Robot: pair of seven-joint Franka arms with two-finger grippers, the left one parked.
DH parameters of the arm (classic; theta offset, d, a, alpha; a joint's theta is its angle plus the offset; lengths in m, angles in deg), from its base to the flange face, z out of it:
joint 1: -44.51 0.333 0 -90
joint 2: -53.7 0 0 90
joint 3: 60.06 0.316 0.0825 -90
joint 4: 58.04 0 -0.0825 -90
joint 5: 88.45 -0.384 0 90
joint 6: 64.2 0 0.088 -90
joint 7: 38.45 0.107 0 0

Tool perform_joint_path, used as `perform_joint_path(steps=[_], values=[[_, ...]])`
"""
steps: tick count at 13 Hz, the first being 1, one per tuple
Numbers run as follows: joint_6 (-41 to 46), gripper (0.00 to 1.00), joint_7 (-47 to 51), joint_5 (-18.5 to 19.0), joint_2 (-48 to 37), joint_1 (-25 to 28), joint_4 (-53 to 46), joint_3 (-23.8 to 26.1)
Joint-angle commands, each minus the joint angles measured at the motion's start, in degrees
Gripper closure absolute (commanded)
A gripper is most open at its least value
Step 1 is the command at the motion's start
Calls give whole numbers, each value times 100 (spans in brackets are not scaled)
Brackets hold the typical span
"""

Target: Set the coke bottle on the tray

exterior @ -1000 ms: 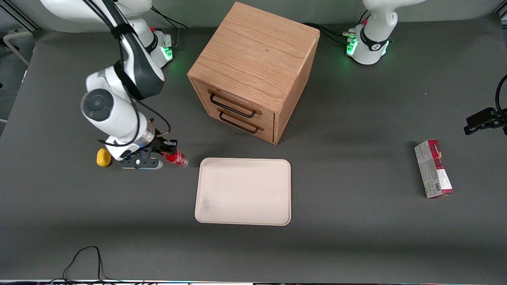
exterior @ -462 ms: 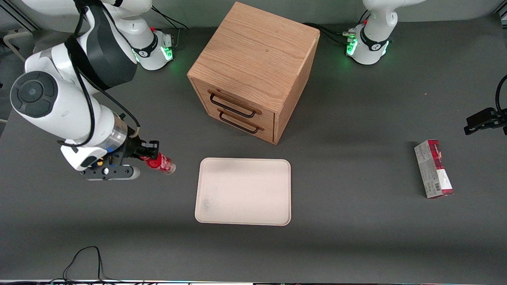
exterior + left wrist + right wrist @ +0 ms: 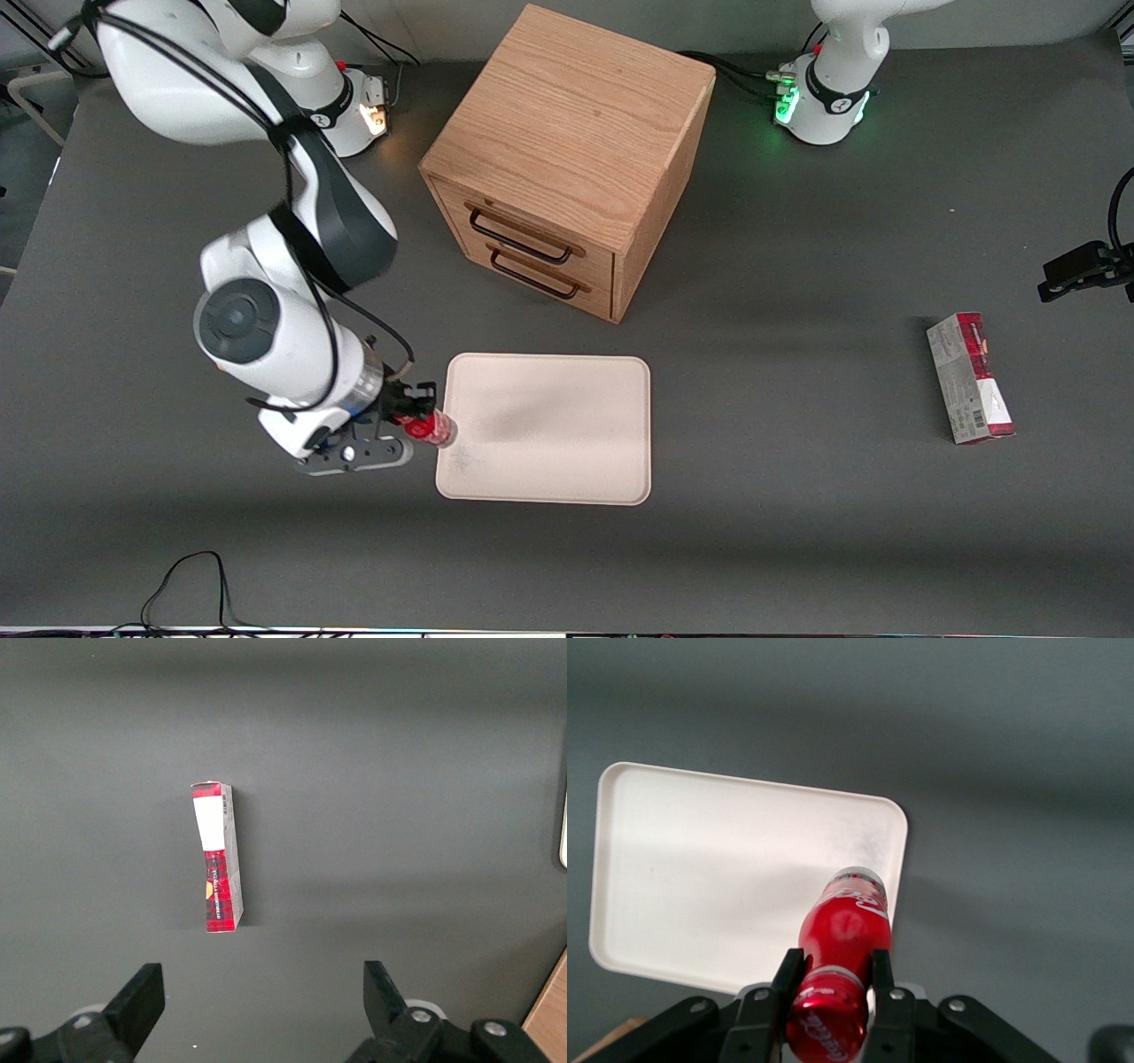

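My right gripper (image 3: 409,420) is shut on the coke bottle (image 3: 430,428), a small red bottle with a red cap. It holds the bottle in the air over the edge of the cream-beige tray (image 3: 558,443) that faces the working arm's end of the table. In the right wrist view the black fingers (image 3: 788,979) clamp the bottle (image 3: 844,939) just below its cap, and its clear base hangs over the tray's (image 3: 726,868) rim.
A wooden drawer cabinet (image 3: 567,159) with two black handles stands farther from the front camera than the tray. A red-and-grey carton (image 3: 970,377) lies toward the parked arm's end of the table, also in the left wrist view (image 3: 217,857).
My gripper has carried the bottle from the table near a yellow object, lifted it, and moved it nearer the front camera to the tray's edge. The yellow object is now hidden by the arm.
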Motion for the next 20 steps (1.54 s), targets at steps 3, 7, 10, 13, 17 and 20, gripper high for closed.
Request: perform_joint_path(steps=[3,7,10,13,17,20], values=[[-406,81,-33,490,626,78,-319,80],[-740,77,-7,692,644,78,49,80],[-1003,74,2,701,670,78,120,71],[-1232,0,107,710,741,69,120,71],[-1189,0,186,710,601,52,111,62],[-306,0,283,587,-39,17,129,71]])
